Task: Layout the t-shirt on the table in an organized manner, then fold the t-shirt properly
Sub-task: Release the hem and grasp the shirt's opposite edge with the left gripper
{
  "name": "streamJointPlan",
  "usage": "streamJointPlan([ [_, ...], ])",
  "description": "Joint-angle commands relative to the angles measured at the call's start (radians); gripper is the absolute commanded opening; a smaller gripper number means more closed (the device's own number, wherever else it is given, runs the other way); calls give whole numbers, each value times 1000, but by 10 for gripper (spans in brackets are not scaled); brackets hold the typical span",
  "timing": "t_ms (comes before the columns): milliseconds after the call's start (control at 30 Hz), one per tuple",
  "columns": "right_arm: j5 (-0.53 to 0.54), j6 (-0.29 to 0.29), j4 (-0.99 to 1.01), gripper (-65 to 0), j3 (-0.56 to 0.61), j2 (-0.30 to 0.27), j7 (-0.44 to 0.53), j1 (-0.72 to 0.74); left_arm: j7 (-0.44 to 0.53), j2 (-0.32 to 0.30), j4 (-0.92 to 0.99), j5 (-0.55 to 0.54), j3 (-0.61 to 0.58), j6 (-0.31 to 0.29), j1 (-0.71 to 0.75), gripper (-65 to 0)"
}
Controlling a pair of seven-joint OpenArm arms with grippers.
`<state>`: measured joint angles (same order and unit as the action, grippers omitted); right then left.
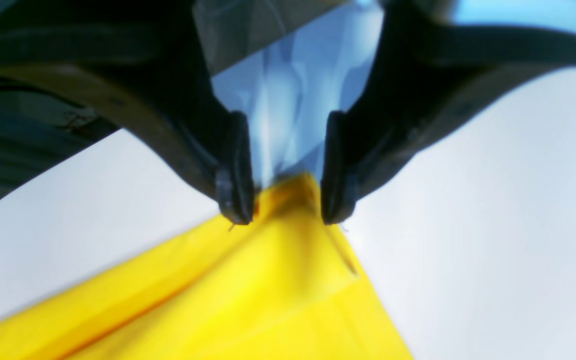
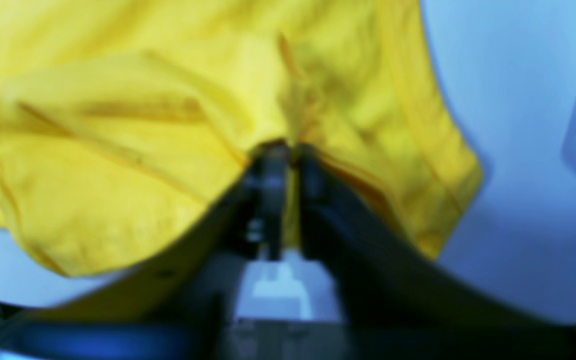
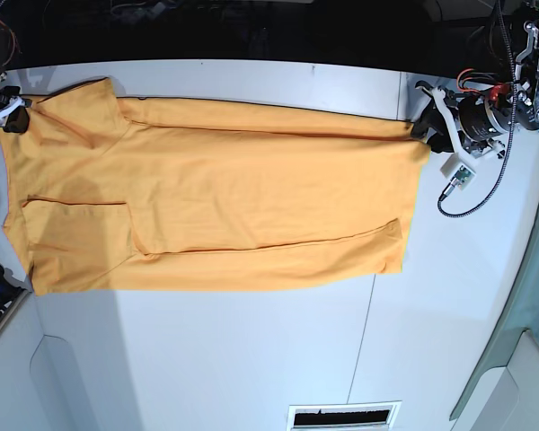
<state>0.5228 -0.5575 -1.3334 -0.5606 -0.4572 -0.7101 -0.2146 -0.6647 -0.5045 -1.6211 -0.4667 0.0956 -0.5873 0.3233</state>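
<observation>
The orange-yellow t-shirt (image 3: 234,197) lies stretched along the white table (image 3: 251,359), plain side up, with long folds along its far and near edges. My left gripper (image 3: 422,121) is at the shirt's far right corner. In the left wrist view its jaws stand apart, open, with that corner of the t-shirt (image 1: 268,290) lying between the fingertips of the left gripper (image 1: 288,210). My right gripper (image 3: 18,117) is at the far left corner. In the blurred right wrist view the right gripper (image 2: 290,150) has its jaws nearly together on a bunched strip of the t-shirt (image 2: 118,150).
A white camera mount with a black cable (image 3: 454,175) is fixed to the left gripper. A thin dark seam (image 3: 364,332) runs across the table's near right part. A slotted vent (image 3: 341,416) sits at the front edge.
</observation>
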Motion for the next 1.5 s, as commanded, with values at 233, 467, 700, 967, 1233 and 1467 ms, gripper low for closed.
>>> streamJointPlan([
  [233, 106, 4, -53, -362, -67, -24, 66, 23, 11, -17, -30, -73, 83, 0, -8, -383],
  [467, 100, 5, -47, -362, -97, -23, 85, 122, 15, -17, -35, -121, 169, 0, -29, -383],
  [700, -8, 32, 104, -362, -97, -23, 161, 258, 41, -16, -27, -121, 166, 50, -138, -383],
  [967, -7, 23, 409, -362, -82, -21, 181, 448, 63, -16, 185, -121, 116, 52, -314, -383],
  [1233, -26, 19, 475, -362, -19, 20, 203, 494, 123, -9, 408, -87, -45, 53, -459, -373],
  [1467, -55, 19, 475, -362, -12, 74, 233, 497, 127, 65, 540, -63, -53, 52, -547, -348],
])
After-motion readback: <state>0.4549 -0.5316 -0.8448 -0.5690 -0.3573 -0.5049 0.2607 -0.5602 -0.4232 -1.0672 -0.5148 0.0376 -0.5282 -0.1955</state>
